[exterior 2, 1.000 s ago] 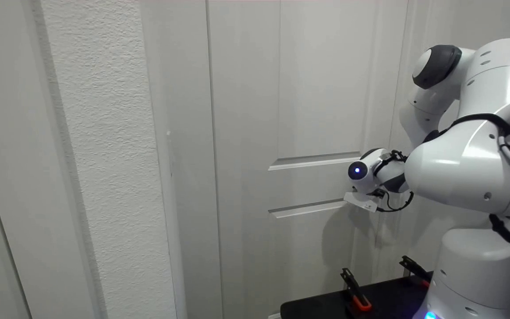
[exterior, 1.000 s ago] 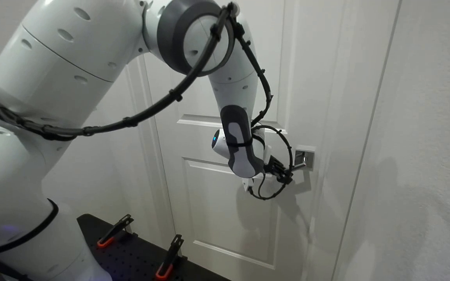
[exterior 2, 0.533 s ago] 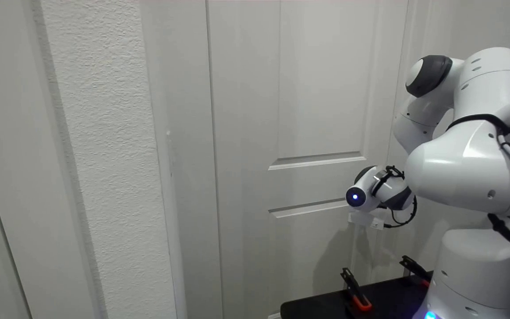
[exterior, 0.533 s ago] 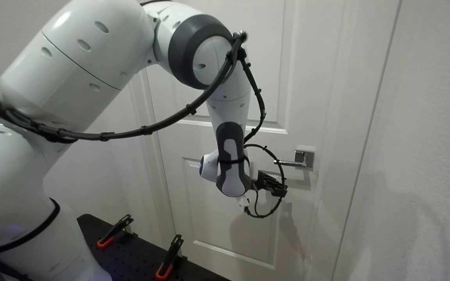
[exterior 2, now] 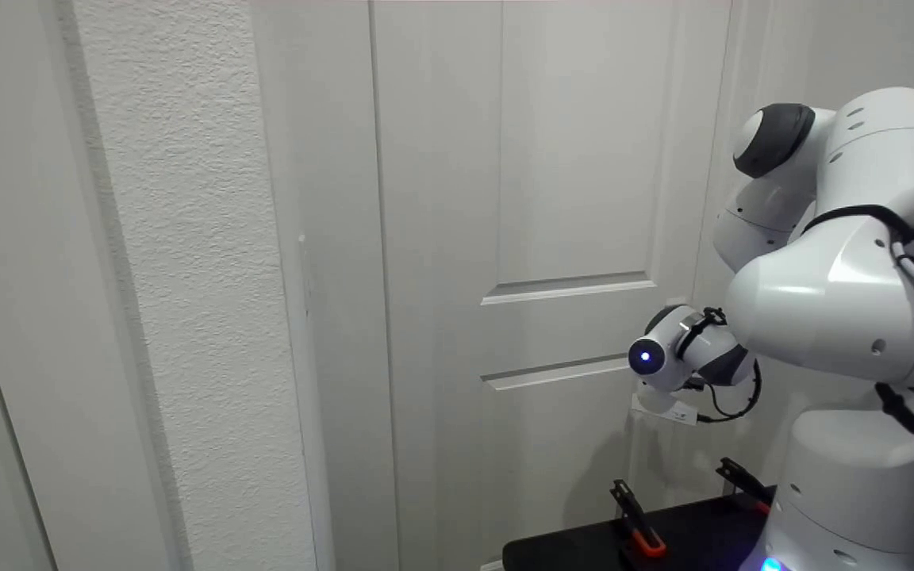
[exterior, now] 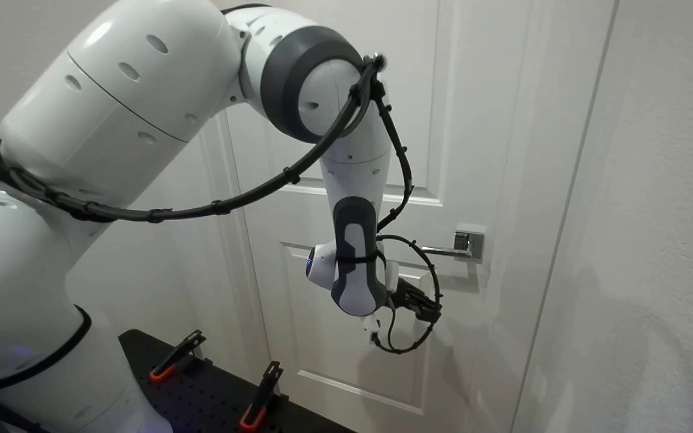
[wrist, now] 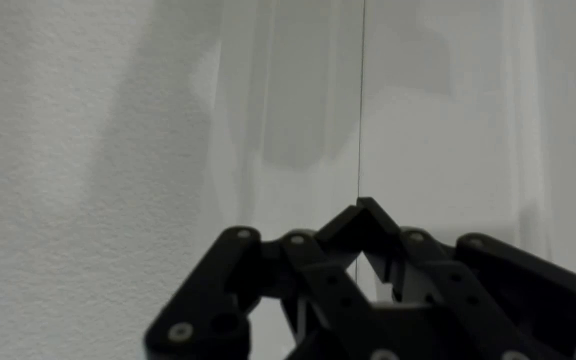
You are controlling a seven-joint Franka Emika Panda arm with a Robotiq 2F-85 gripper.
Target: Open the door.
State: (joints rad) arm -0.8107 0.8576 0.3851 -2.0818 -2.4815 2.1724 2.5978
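While gripper point(wrist: 359, 210) is fully closed, empty, door point(exterior: 334, 349) stands beyond, lever handle point(exterior: 465, 247) above, apart

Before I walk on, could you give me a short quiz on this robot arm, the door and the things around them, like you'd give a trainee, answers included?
1. Count: how many clamps with orange-red parts show on the black board?
2. Choose: the lever handle on the door is (a) pointing straight up, (b) roughly level, (c) pointing straight down.
3. True or false: the gripper, the pincer part, is shut and holds nothing.

Key: 1. Two. 2. b. 3. True.
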